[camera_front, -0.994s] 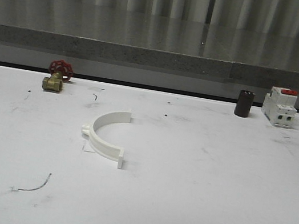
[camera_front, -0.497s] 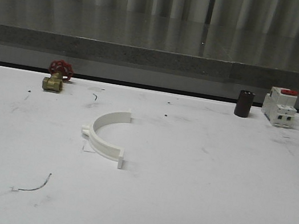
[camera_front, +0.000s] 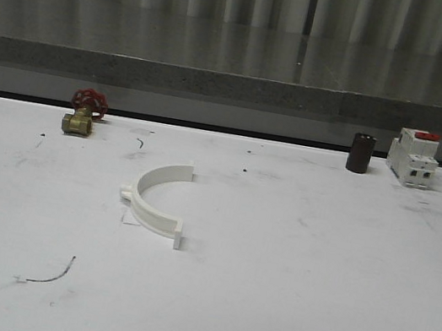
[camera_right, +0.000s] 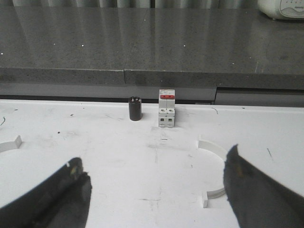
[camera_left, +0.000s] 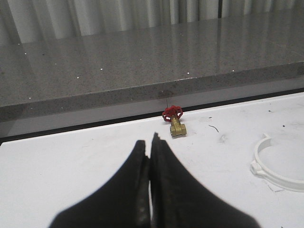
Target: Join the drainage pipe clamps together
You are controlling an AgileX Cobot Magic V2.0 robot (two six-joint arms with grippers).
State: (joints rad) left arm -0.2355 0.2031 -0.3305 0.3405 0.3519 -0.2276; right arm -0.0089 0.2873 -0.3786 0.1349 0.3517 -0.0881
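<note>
One white half-ring drainage pipe clamp (camera_front: 155, 201) lies flat on the white table (camera_front: 308, 301), left of centre, its open side facing right; it also appears in the left wrist view (camera_left: 275, 166). A second white clamp half (camera_right: 216, 156) lies on the table just beside my right gripper's far finger, which partly hides it. My right gripper (camera_right: 155, 155) hovers open over bare table with nothing between its fingers. My left gripper (camera_left: 151, 142) is shut and empty, well to the left of the first clamp.
A brass valve with a red handwheel (camera_front: 83, 114) sits at the back left. A small dark cylinder (camera_front: 361, 153) and a white red-topped breaker block (camera_front: 413, 157) stand at the back right. A grey stone ledge (camera_front: 237, 74) runs behind the table.
</note>
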